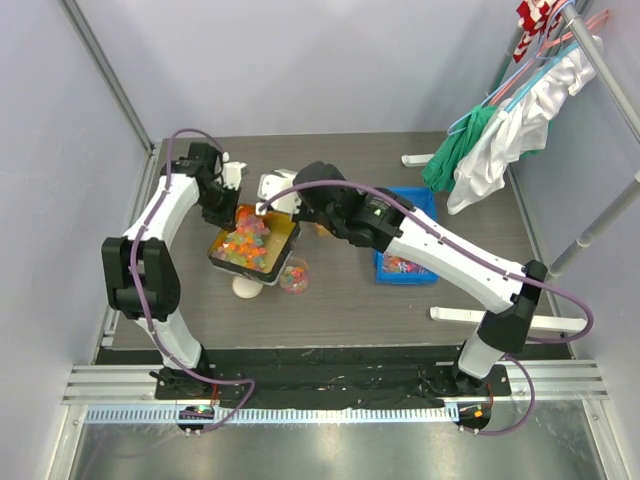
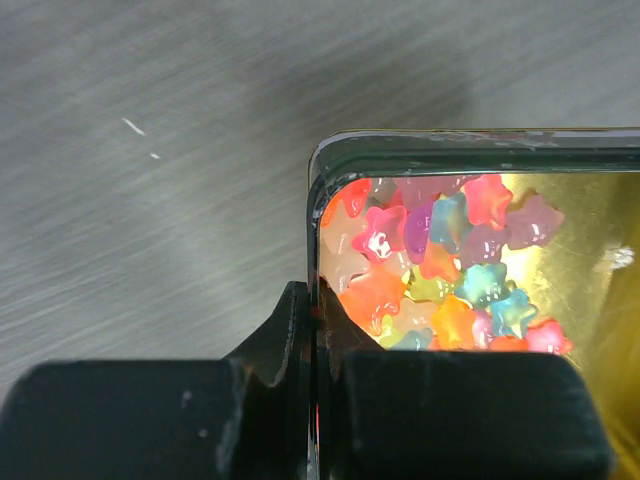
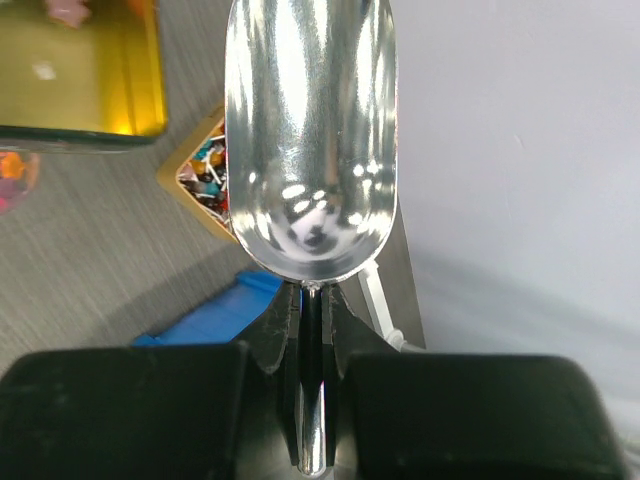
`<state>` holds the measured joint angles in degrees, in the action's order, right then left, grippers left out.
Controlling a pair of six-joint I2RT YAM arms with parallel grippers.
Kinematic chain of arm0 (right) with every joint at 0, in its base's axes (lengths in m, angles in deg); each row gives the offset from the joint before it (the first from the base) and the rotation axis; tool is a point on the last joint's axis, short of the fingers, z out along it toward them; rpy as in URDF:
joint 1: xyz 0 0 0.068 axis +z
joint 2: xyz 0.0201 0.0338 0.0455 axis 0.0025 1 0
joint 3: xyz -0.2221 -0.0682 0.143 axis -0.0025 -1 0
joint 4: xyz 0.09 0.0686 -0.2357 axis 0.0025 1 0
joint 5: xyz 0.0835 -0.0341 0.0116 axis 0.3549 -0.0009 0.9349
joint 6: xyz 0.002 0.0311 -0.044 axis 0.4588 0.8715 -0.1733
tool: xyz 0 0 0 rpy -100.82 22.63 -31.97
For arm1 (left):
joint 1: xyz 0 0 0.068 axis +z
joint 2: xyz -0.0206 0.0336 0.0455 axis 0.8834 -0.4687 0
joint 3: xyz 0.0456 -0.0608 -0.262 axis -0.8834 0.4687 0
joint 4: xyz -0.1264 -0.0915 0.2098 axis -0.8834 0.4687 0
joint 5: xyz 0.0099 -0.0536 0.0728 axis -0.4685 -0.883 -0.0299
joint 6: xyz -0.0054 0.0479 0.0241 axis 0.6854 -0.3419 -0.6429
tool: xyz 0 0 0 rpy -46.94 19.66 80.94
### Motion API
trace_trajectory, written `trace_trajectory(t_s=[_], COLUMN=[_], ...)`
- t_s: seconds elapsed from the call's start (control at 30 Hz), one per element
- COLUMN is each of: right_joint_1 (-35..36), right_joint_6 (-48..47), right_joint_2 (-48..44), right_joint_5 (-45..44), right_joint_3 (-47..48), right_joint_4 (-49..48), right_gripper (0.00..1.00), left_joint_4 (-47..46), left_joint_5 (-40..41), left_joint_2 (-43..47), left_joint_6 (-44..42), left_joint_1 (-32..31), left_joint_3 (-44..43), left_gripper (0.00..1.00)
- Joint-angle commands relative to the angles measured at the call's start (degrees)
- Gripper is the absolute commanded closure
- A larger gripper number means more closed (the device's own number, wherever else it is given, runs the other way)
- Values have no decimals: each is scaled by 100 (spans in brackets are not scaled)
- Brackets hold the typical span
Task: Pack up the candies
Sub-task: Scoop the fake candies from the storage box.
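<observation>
Star-shaped gummy candies [image 2: 440, 265] in orange, pink, blue and yellow lie heaped in a dark tray with a gold inside [image 2: 470, 152]. My left gripper [image 2: 315, 300] is shut on that tray's side wall, at its back left [image 1: 228, 205]. The tray [image 1: 285, 232] is held tilted above the table. My right gripper [image 3: 313, 320] is shut on the handle of a shiny metal scoop [image 3: 310, 140], whose bowl is empty. It hovers just right of the tray's far corner [image 1: 292, 203]. More wrapped candies [image 3: 210, 175] fill a small orange box.
A small clear cup [image 1: 294, 277] holding candies and a white lid [image 1: 247, 288] stand in front of the tray. A blue bin [image 1: 425, 205] with wrapped sweets sits to the right. A clothes rack with garments [image 1: 480, 140] stands at the back right, its white feet [image 1: 455, 315] on the table.
</observation>
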<state>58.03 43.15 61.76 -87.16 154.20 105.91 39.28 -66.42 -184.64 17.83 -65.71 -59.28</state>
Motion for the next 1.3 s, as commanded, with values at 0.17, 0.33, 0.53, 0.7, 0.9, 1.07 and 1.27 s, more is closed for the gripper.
trace_trajectory(t_s=[0.17, 0.33, 0.53, 0.7, 0.9, 1.07, 1.27], right_joint_1=[548, 583, 601, 575, 557, 557, 601], right_joint_6=[-335, -485, -686, -880, -1108, -1328, -1504], right_joint_2=[571, 800, 1266, 1696, 2171, 2584, 2874], right_joint_5=[-42, -102, -524, -876, -1183, -1447, -1553], right_joint_3=[190, 94, 102, 277, 804, 1060, 1131], right_joint_4=[454, 534, 534, 473, 464, 367, 270], right_gripper=[99, 99, 99, 99, 99, 99, 99], left_joint_4=[-1113, -1359, -1526, -1605, -1693, -1764, -1816], left_joint_5=[1196, 1442, 1241, 1021, 775, 687, 581], left_joint_2=[665, 833, 956, 1052, 1228, 1360, 1483], left_joint_6=[439, 466, 545, 580, 615, 624, 659], left_joint_1=[-434, -557, -592, -609, -609, -609, -609], left_joint_3=[260, 436, 595, 709, 823, 911, 999], left_gripper=[100, 100, 100, 100, 100, 100, 100])
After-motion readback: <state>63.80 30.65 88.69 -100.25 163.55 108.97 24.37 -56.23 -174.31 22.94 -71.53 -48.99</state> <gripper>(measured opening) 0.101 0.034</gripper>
